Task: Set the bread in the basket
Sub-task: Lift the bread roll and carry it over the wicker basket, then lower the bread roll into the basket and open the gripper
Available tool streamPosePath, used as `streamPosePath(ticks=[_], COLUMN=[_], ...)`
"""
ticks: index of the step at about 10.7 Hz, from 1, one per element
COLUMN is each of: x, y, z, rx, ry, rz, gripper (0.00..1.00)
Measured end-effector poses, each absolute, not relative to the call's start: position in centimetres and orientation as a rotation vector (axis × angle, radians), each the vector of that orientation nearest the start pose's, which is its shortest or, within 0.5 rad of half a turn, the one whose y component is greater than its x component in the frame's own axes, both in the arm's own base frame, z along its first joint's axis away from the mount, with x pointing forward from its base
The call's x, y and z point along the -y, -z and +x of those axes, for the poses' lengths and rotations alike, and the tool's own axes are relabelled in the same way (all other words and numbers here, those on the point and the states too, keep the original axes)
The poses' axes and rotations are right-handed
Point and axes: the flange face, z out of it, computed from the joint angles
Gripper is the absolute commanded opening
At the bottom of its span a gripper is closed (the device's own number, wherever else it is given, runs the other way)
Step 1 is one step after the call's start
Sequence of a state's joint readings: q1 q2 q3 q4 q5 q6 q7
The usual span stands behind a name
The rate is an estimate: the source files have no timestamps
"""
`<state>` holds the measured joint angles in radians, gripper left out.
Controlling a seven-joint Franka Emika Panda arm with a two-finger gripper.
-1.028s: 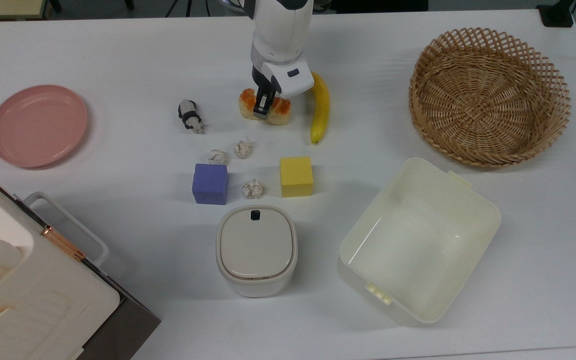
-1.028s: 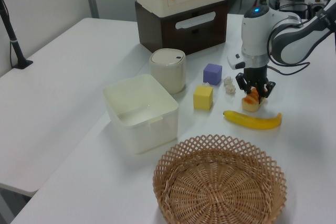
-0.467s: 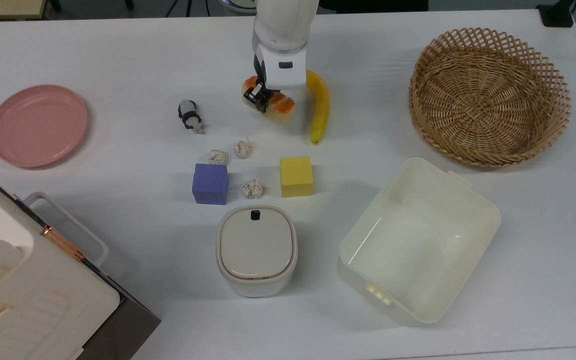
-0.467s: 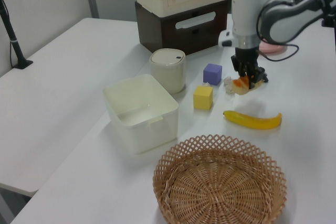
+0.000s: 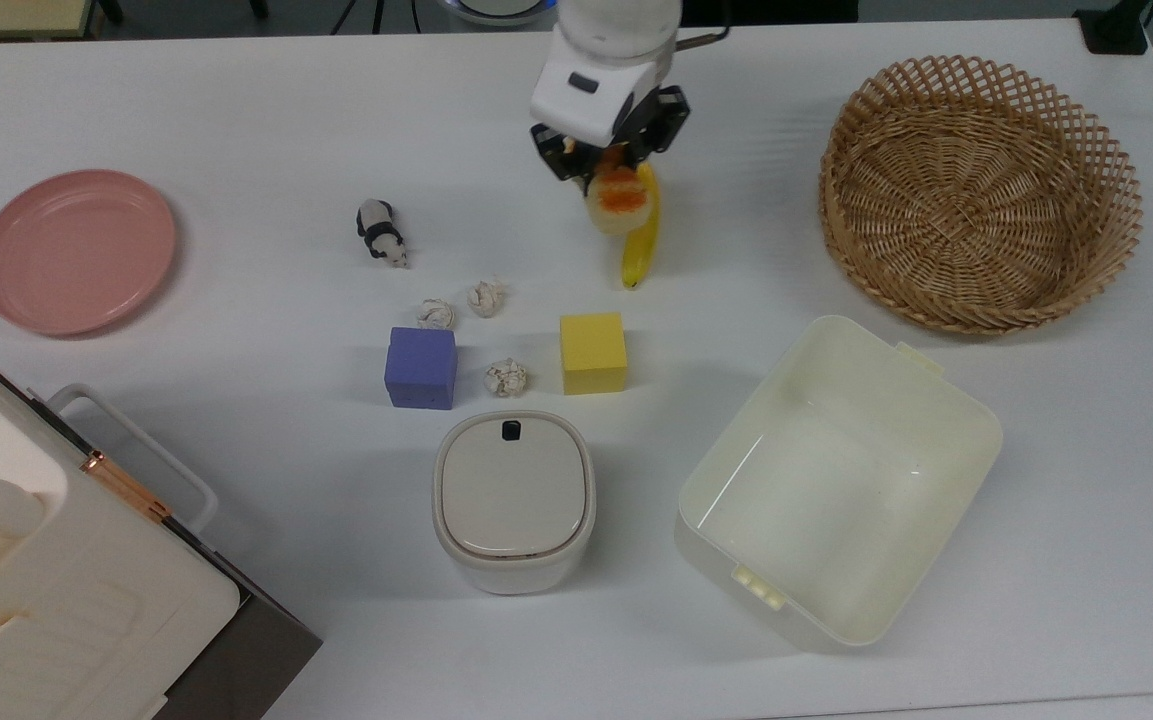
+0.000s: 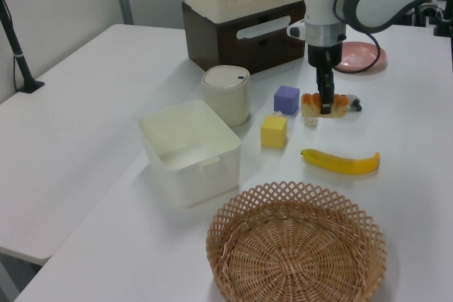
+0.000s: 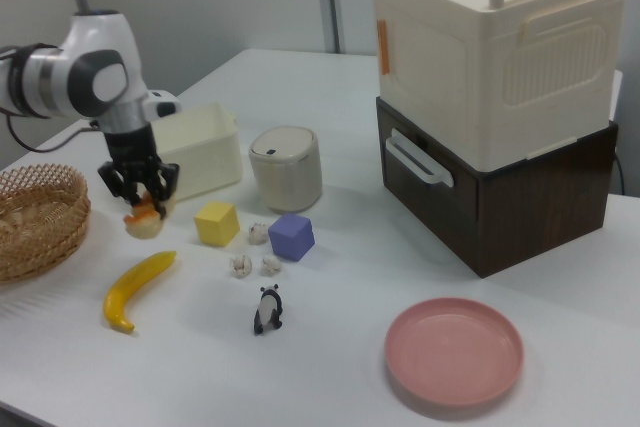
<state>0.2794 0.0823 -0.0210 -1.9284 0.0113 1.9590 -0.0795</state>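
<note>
Gripping bread [image 6: 325, 104], the gripper [image 6: 326, 106]

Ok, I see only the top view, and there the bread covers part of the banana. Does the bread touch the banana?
Observer: No. In the left view the bread hangs in the air, well apart from the banana, which lies flat on the table.
Operator: Does the gripper hold it well?
Observer: In the left view the gripper is shut across the middle of the loaf, and the loaf sits about level, with an end showing on each side of the fingers.
</note>
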Motion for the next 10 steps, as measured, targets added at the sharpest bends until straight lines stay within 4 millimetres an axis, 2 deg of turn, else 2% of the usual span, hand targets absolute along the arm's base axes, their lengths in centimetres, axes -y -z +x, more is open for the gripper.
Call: streamPosePath(ticks=[2, 4, 6, 8, 9, 10], x=[-19.5, -26.3, -33.4, -39.3, -41.5, -43.5], y=[-45.8, -47.7, -48.3, -47.0, -45.6, -43.9], z=[54.7, 52.8, 50.4, 49.4, 49.4, 49.6], rx=[0.334, 0.264, 0.288, 0.299, 0.315, 0.344], ry=[-0.027, 0.03, 0.058, 0.063, 0.064, 0.087], rz=[-3.115, -3.109, -3.093, -3.087, -3.084, -3.07], gripper=[0.43, 0.43, 0.46, 0.49, 0.55, 0.74])
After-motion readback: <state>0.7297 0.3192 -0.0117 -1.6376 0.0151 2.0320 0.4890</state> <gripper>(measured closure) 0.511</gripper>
